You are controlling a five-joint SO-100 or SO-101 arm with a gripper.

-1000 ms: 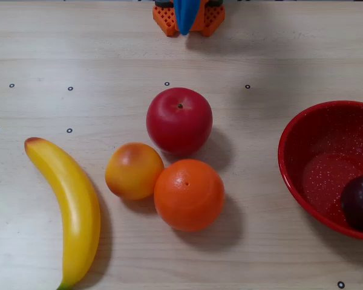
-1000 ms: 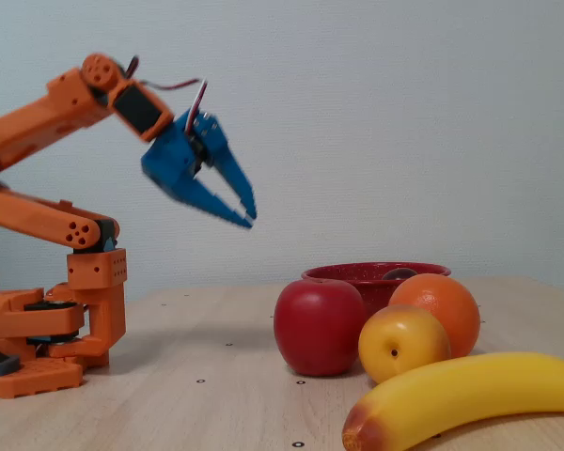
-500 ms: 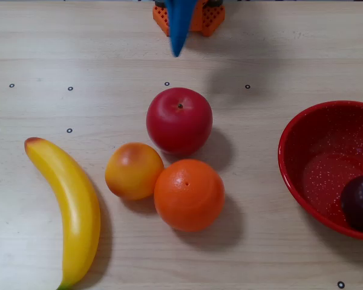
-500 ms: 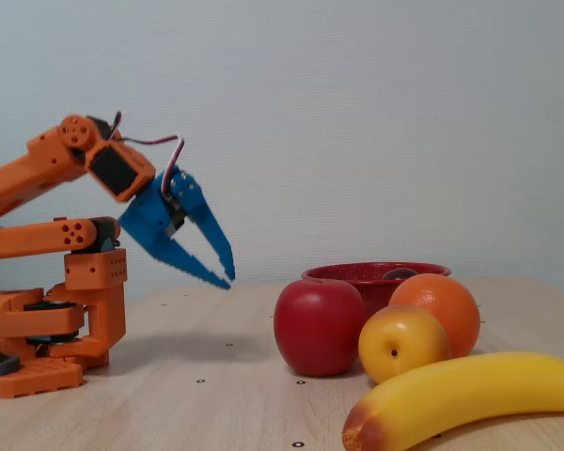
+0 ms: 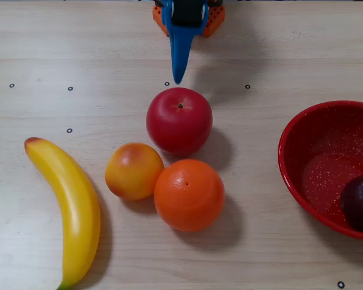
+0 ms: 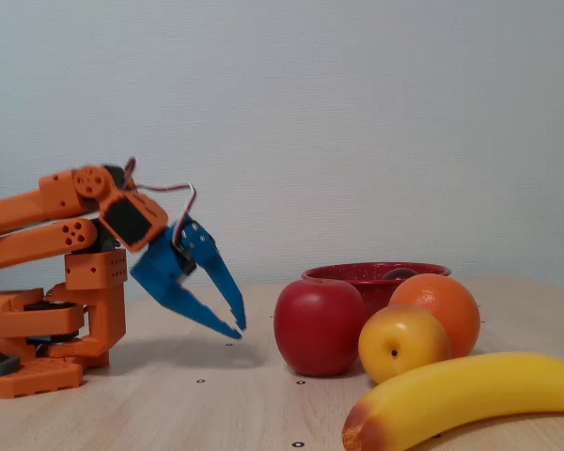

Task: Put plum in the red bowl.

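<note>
The plum (image 5: 359,203), small, glossy and nearly black, is sitting inside the red bowl (image 5: 296,142) against its right wall in the overhead view. The speckled bowl is resting upright at the table's right edge.

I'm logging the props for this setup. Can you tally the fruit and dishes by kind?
Banana: 1
Apple: 1
Orange: 1
Peach: 1
Plum: 1, lying in the bowl
Red bowl: 1
Total: 6 things, 5 fruits and 1 dish
</note>
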